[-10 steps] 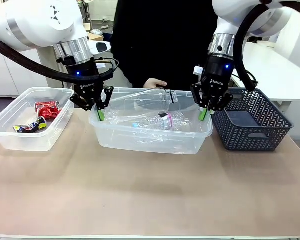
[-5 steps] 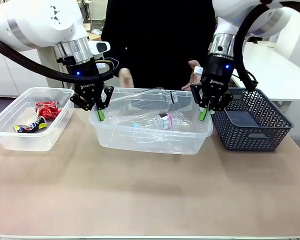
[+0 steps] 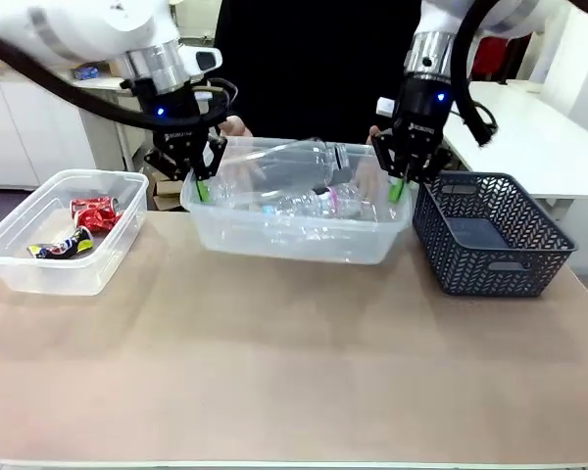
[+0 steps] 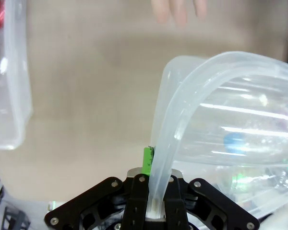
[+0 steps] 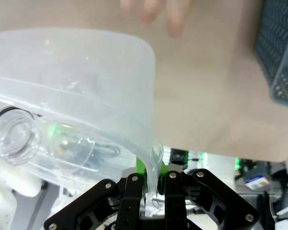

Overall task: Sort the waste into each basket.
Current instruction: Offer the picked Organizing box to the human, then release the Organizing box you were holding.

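A dark grey lattice-walled basket [image 3: 492,235] stands on the beige table [image 3: 294,372], just beside the right arm's tool on its outer side and lower than it. Its corner [image 5: 281,57] appears ahead of that tool in the right wrist view. A white counter [image 3: 539,137] lies behind the basket.

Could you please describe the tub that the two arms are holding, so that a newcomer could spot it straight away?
Start at the beige table: two containers stand along its far side, with a third held up in the air between them. The middle one is the large clear rectangular plastic tub, pinched at each end rim by the left claw and the right claw. Unlike the smaller clear tub of cans and the dark grey lattice basket, it holds clear plastic bottles.
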